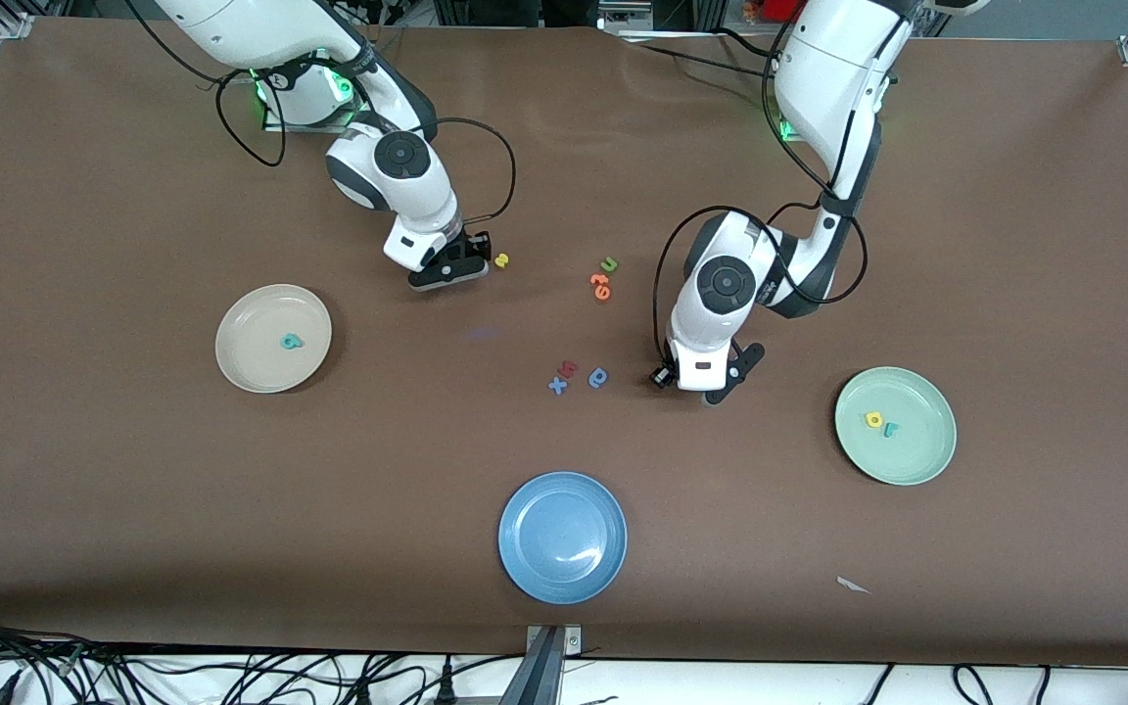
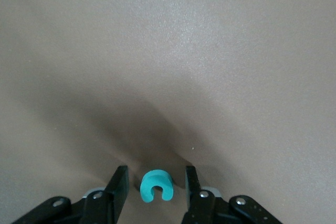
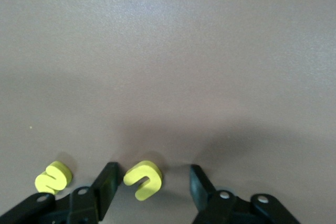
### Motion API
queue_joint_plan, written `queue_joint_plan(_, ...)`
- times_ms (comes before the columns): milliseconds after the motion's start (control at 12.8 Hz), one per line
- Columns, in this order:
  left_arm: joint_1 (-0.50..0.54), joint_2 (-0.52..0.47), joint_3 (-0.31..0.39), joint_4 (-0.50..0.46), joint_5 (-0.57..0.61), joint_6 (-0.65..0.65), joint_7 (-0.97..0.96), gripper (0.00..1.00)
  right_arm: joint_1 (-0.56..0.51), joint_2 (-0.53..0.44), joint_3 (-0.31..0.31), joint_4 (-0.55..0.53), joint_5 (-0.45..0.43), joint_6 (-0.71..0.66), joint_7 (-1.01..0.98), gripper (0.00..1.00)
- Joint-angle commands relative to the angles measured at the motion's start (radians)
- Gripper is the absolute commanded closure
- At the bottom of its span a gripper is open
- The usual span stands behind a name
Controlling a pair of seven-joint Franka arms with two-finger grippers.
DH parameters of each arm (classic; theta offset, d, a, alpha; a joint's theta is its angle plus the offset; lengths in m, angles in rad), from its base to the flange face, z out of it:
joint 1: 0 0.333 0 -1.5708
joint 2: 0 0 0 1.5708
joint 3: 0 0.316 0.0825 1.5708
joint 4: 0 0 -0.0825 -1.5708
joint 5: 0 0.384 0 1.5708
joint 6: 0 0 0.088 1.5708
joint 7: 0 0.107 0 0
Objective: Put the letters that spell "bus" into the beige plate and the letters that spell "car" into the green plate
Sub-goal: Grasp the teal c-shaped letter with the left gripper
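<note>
Teal "c" (image 2: 156, 185) on the desk between the left tool's (image 2: 155, 188) parted fingers; yellow "u" (image 3: 143, 179) between the right tool's (image 3: 152, 184), also parted. Light, squashy foam: pinch flat sides gently.

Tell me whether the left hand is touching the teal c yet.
Apart. The left wrist view shows the teal c lying between the left hand's fingers, with bare table on both sides.

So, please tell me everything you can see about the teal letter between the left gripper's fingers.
The teal "c" is a small, thick, matte letter that looks like foam. It lies flat on the brown table, between the fingers of the left gripper. A gap shows on each side, so neither finger visibly touches it yet.
</note>
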Motion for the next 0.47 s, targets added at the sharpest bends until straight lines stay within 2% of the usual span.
queue_joint_plan(0, -0.015, 0.000, 0.012, -0.005, 0.025, 0.012, -0.036, 0.55, 0.005, 0.030, -0.004, 0.014, -0.025, 0.011, 0.014, 0.55)
queue_joint_plan(78, -0.015, 0.000, 0.010, -0.003, 0.025, 0.012, -0.037, 0.59, 0.005, 0.029, -0.004, 0.014, -0.025, 0.011, 0.014, 0.61)
queue_joint_plan(234, -0.016, 0.001, 0.010, -0.005, 0.025, 0.012, -0.039, 0.65, 0.004, 0.023, -0.004, 0.014, -0.019, 0.009, 0.014, 0.80)
queue_joint_plan(389, -0.016, 0.001, 0.010, -0.005, 0.025, 0.012, -0.037, 0.68, 0.004, 0.017, -0.004, 0.014, -0.018, 0.006, 0.011, 0.94)
